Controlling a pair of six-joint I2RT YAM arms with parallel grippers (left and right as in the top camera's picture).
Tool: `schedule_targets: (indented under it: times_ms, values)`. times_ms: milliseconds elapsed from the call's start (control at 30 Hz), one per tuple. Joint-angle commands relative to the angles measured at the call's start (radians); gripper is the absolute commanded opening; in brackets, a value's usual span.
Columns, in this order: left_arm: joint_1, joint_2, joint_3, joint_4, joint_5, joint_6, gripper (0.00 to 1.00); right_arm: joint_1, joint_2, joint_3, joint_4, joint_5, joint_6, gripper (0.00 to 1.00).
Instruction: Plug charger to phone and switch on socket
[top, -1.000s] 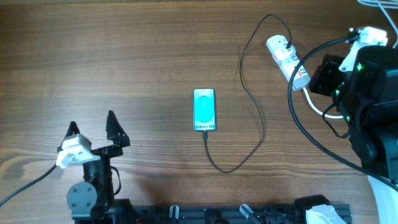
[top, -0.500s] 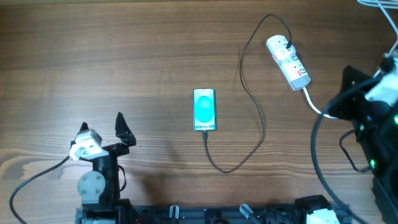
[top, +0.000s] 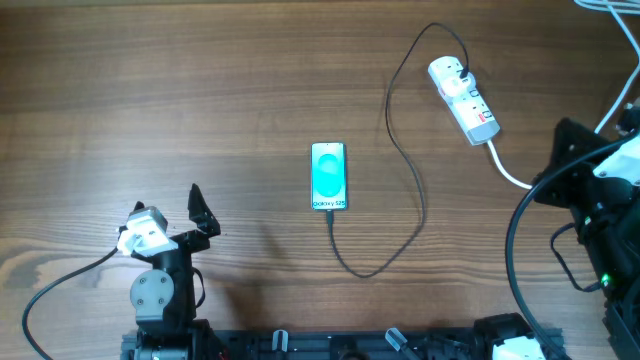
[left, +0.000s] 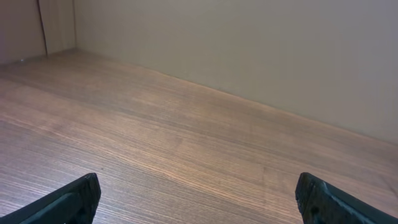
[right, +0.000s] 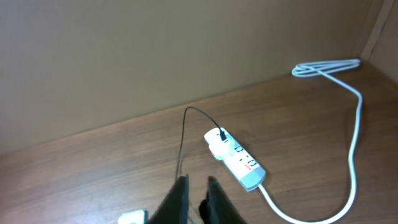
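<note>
Right gripper (right: 198, 194) withdrawn — jaws, seemingly closed, visible in wrist and overhead views.

Soft, even light covers the wooden table (top: 200, 90). The phone (top: 329, 176) glows cyan, its print dark and readable. Both wrist views look softer and slightly blurred.

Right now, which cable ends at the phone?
The thin black charger, looping from below the phone up to the socket; the thick white cord leaves the socket rightward.
</note>
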Motion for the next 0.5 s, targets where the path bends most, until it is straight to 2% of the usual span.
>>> schedule_targets:
  times_ms: [0, 400, 467]
  values:
    - [0.006, -0.005, -0.009, 0.0, -0.013, -0.005, 1.0, 0.001, -0.003, 0.0, -0.026, 0.019, -0.008, 0.99]
    - [0.006, -0.006, -0.009, 0.0, -0.013, -0.005, 1.0, 0.001, 0.0, 0.0, -0.22, 0.023, -0.013, 1.0]
    - [0.006, -0.005, -0.009, 0.0, -0.013, -0.005, 1.0, 0.001, 0.0, 0.0, -0.238, 0.042, -0.062, 1.0]
